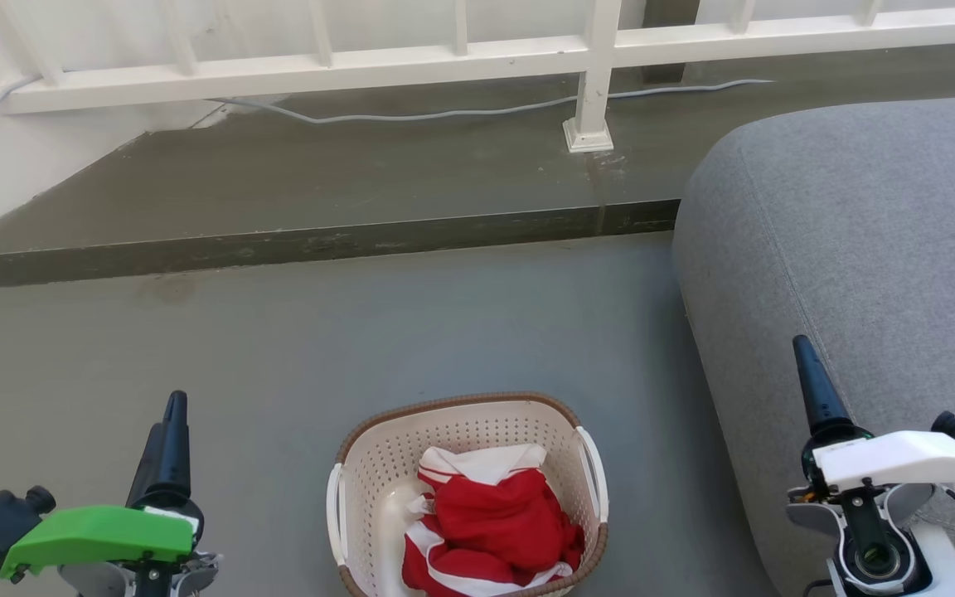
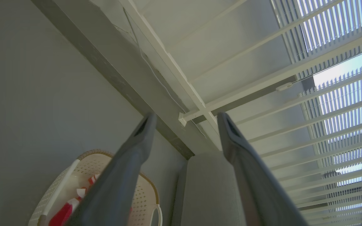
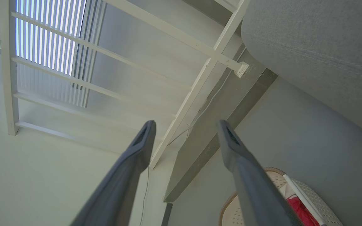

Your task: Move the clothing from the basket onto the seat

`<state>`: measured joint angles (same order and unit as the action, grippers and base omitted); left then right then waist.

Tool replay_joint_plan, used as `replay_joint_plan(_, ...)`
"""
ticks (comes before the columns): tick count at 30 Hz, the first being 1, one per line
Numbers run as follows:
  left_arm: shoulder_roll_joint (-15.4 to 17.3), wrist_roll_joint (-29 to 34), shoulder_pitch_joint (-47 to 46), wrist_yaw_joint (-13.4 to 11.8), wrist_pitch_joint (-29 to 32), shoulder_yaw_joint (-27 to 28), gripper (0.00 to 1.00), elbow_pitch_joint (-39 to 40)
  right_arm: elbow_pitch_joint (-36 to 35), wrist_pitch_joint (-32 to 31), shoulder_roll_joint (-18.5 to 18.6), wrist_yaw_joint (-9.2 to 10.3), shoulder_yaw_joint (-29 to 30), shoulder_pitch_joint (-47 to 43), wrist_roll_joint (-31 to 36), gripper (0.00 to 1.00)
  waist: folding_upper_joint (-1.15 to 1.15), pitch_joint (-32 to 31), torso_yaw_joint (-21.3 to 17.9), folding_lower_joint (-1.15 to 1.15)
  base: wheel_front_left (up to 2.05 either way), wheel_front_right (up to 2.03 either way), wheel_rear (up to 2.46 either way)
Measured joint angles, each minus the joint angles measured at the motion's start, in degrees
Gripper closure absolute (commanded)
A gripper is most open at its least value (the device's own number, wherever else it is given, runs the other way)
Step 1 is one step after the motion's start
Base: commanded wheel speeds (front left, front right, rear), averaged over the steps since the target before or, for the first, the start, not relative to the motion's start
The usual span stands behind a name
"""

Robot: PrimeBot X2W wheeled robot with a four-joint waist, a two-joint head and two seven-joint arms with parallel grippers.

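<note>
Red clothing [image 1: 494, 526] with white stripes lies crumpled in the cream basket [image 1: 465, 431], which stands on the floor at the bottom middle of the head view. The grey seat [image 1: 859, 249] rises to the basket's right. My left gripper [image 1: 172, 410] hangs at the lower left, well clear of the basket. My right gripper [image 1: 805, 356] is at the lower right, in front of the seat. The left gripper [image 2: 185, 117] and the right gripper [image 3: 184, 124] are open in the wrist views, nothing between the fingers. The basket [image 2: 91, 158] and clothing [image 2: 60, 215] show beside the seat [image 2: 209, 188]; the basket [image 3: 278, 179], clothing [image 3: 300, 208] and seat [image 3: 319, 47] show too.
A raised dark step [image 1: 312, 245] crosses the floor behind the basket. On it stands a white railing [image 1: 593, 50] with a post foot [image 1: 587, 134], and a pale cable [image 1: 444, 112] runs along it. Grey floor [image 1: 320, 348] lies between the step and the basket.
</note>
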<state>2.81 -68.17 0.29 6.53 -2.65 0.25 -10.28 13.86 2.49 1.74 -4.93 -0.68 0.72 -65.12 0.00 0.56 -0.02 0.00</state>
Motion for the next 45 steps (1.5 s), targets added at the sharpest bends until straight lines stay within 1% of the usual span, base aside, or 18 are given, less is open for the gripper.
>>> replay_joint_plan(5, 0.38, 6.97, 0.05, -0.71, -0.89, -0.74, 0.0, 1.43, -0.71, 0.85, 0.07, 0.6, -1.46, 0.0, 4.86, 0.0, 0.0, 0.12, 0.02, 0.0, 0.0, 0.0, 0.0)
replay_joint_plan(8, 0.91, 10.96, 0.11, -1.01, -1.43, -1.45, 0.0, 1.97, -1.1, 1.55, 0.08, 1.43, -2.15, 0.0, 7.79, 0.0, 0.0, 0.19, 0.02, 0.0, 0.0, 0.0, 0.0)
replay_joint_plan(11, 1.4, 14.83, 0.39, -1.51, -2.02, -2.3, 0.0, 2.85, -1.57, 2.04, 0.1, 1.59, -3.09, 0.0, 10.73, 0.0, 0.0, 0.25, 0.01, 0.0, 0.0, 0.0, 0.0)
replay_joint_plan(15, 1.67, 19.93, 0.9, -1.79, -2.69, -3.15, 0.0, 3.76, -2.32, 2.61, 0.12, 2.56, -4.11, 0.01, 14.08, 0.0, 0.0, 0.3, -0.03, 0.0, 0.0, 0.0, 0.0)
replay_joint_plan(17, 1.66, 21.54, 0.98, -2.08, -3.03, -3.89, 0.0, 3.98, -2.5, 3.12, 0.14, 2.6, -4.79, 0.01, 15.88, 0.0, 0.0, 0.31, -0.04, 0.0, 0.0, 0.0, 0.0)
replay_joint_plan(20, 1.65, 24.75, 1.01, -2.48, -3.69, -4.37, 0.0, 4.78, -2.77, 3.74, 0.14, 3.52, -5.67, 0.01, 18.22, 0.0, 0.0, 0.31, -0.06, 0.0, 0.0, 0.0, 0.0)
replay_joint_plan(28, 1.65, 32.38, 1.82, -3.68, -5.1, -5.73, 0.0, 5.93, -3.79, 5.09, 0.24, 4.75, -7.67, 0.01, 24.52, 0.0, 0.0, 0.36, -0.13, 0.0, 0.0, 0.0, 0.0)
replay_joint_plan(33, 1.65, 38.2, 2.32, -4.53, -6.37, -6.24, 0.0, 7.03, -4.19, 6.16, 0.31, 5.55, -9.39, 0.01, 29.32, 0.0, 0.0, 0.42, -0.19, 0.0, 0.0, 0.0, 0.0)
replay_joint_plan(36, 1.65, 40.66, 2.42, -4.69, -6.91, -6.5, 0.0, 7.16, -4.37, 6.91, 0.33, 6.1, -10.11, 0.03, 31.66, 0.0, 0.0, 0.47, -0.23, 0.0, 0.0, 0.0, 0.0)
replay_joint_plan(39, 1.65, 42.79, 2.55, -5.03, -7.56, -6.97, 0.0, 7.47, -4.6, 7.46, 0.35, 6.25, -10.84, 0.03, 34.18, 0.0, 0.0, 0.52, -0.26, 0.0, 0.0, 0.0, 0.0)
replay_joint_plan(41, 1.65, 45.04, 2.83, -5.04, -7.84, -7.37, 0.0, 7.61, -4.7, 7.93, 0.36, 6.95, -11.21, 0.05, 35.55, 0.0, 0.0, 0.57, -0.27, 0.0, 0.0, 0.0, 0.0)
replay_joint_plan(45, 1.65, 48.36, 3.57, -5.33, -8.6, -7.76, 0.0, 8.02, -4.92, 8.64, 0.49, 7.58, -11.96, 0.23, 38.71, 0.0, 0.0, 0.65, -0.27, 0.0, 0.0, 0.0, 0.0)
